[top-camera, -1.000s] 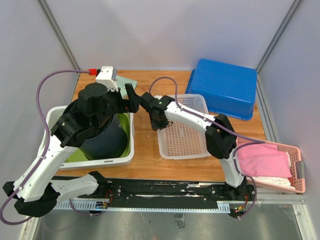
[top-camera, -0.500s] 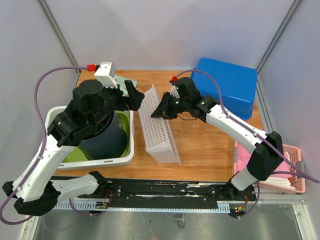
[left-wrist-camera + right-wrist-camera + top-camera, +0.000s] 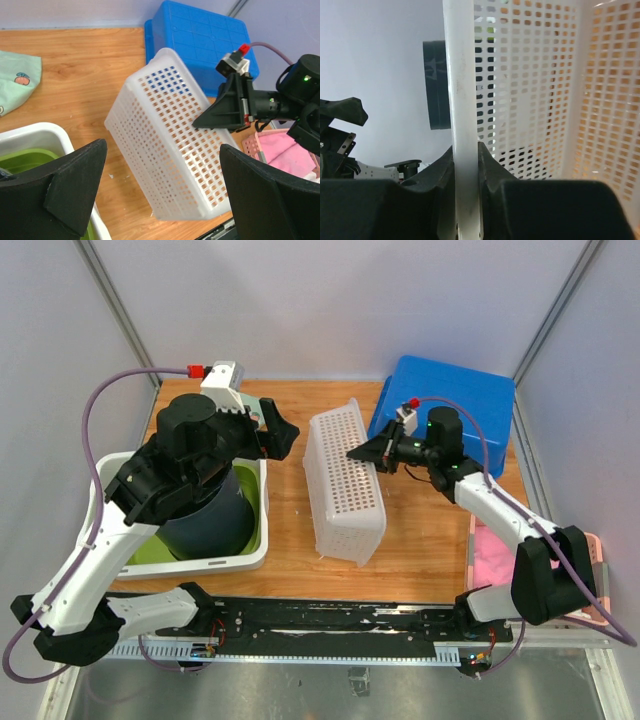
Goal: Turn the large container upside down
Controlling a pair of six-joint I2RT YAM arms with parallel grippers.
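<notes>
- The wooden table (image 3: pixel 430 540) carries four containers: a blue bin (image 3: pixel 450 410) at the far right corner, a white tub (image 3: pixel 250 555) with a dark pot (image 3: pixel 215 515) at the left edge, and a pink basket (image 3: pixel 595 580) at the near right corner.
- The white perforated basket (image 3: pixel 345 480) sits mid-table between tub and bin. It is tipped about onto its long side, with its base facing toward the left arm. One long rim is raised on the right, and the opposite rim looks to rest on the table.
- The right gripper (image 3: pixel 365 453) pinches that raised rim, its fingers (image 3: pixel 440 175) clamped on the thin plastic edge.
- The left gripper (image 3: pixel 283 433) hovers near the far left corner with its fingers spread wide, holding nothing.
- Risk: the hold is a narrow pinch on one rim. If it slips or lets go early, the basket could rock back onto its base or skid toward the tub. Lowering too far right could bring the rim down against the blue bin.
- Change: a second ago the basket sat open side up with the right arm stretched across it. Half a second ago it stood on edge. It is now about on its side, with the right arm drawn back toward the bin and the left gripper's spread unchanged.
</notes>
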